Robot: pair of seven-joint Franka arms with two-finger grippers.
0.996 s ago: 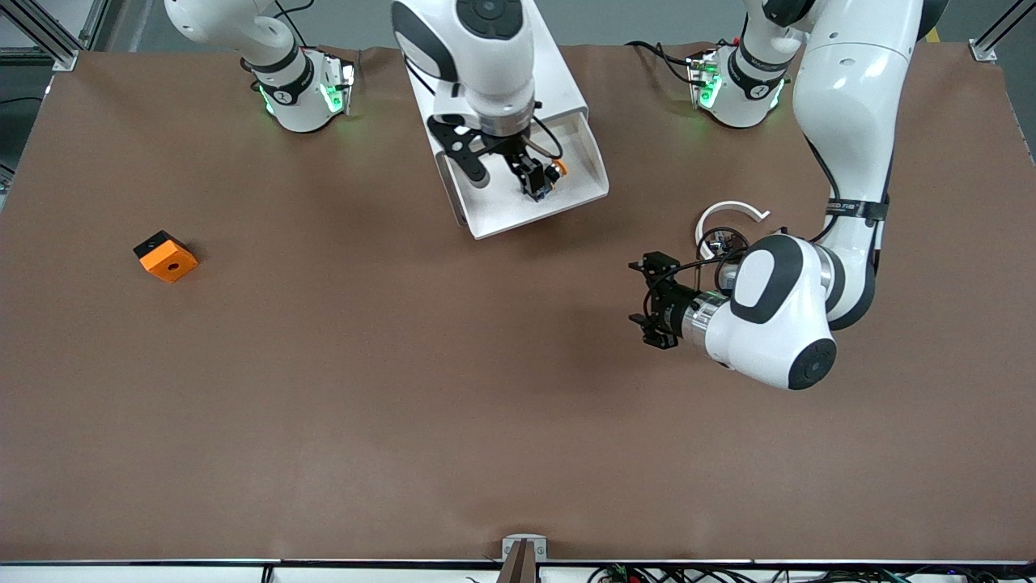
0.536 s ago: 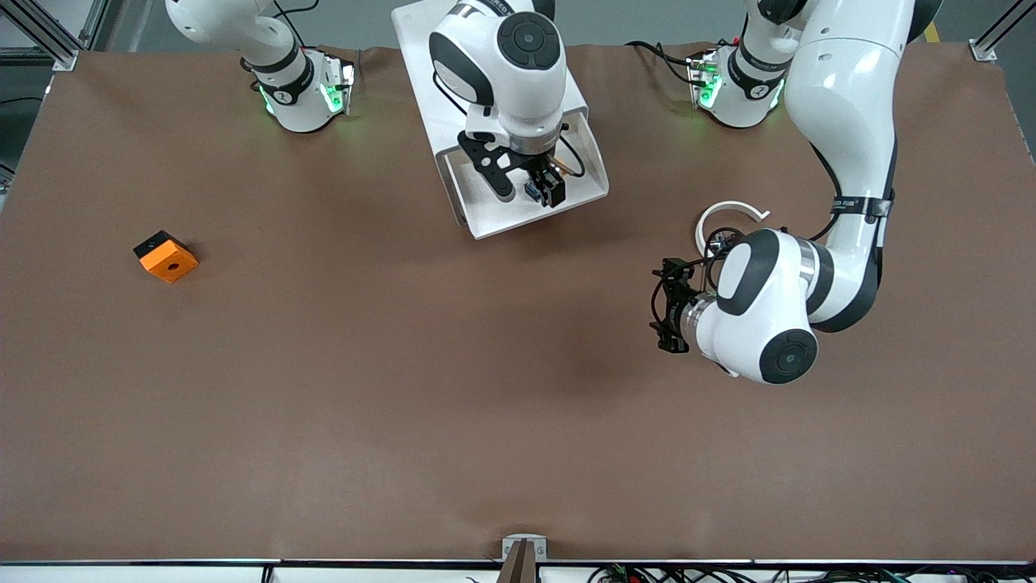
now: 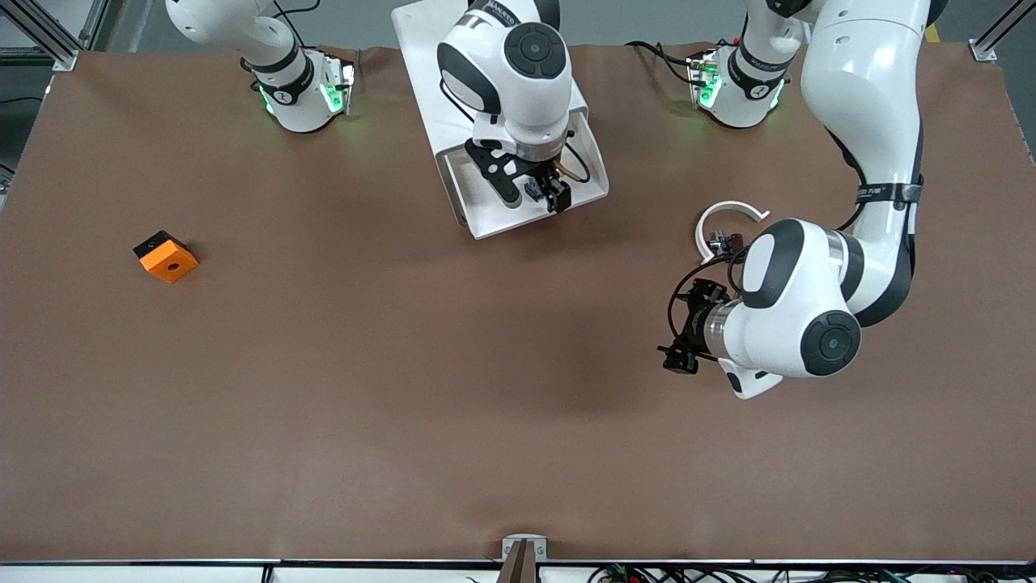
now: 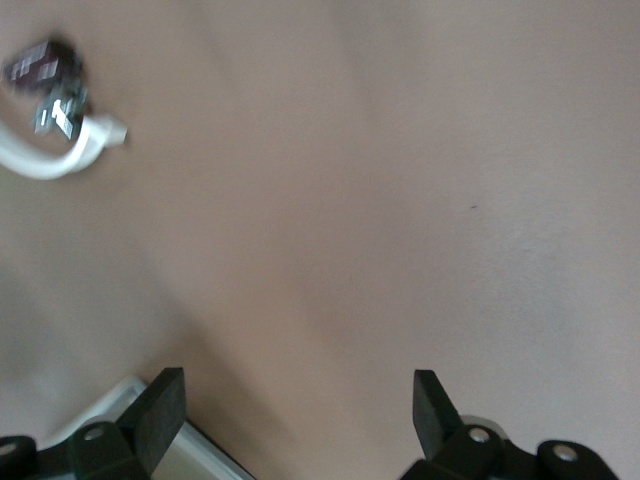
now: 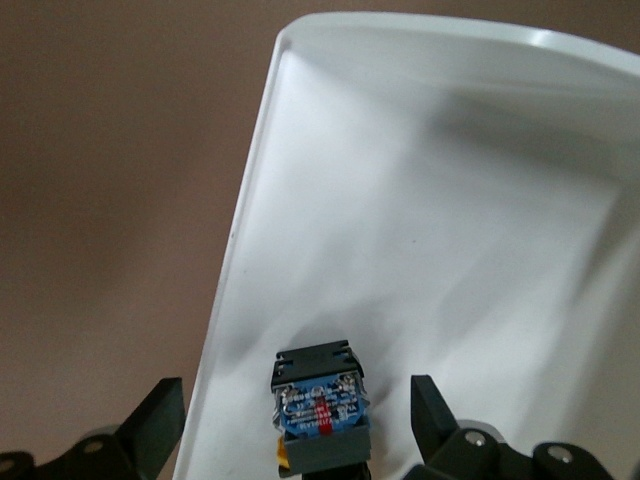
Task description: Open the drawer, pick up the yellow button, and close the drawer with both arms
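White drawer (image 3: pixel 486 217) (one button (image 5: pixel 320 415))

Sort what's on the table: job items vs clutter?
Job:
- open drawer, pulled out of the cabinet
- button lying in the drawer
- right gripper, open around the button
- left gripper, open over bare table, moving

Clutter:
- orange cube
- white band with black clips

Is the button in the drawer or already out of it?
In. The button lies on the white floor of the open drawer, between the right hand's open fingers, not yet gripped.
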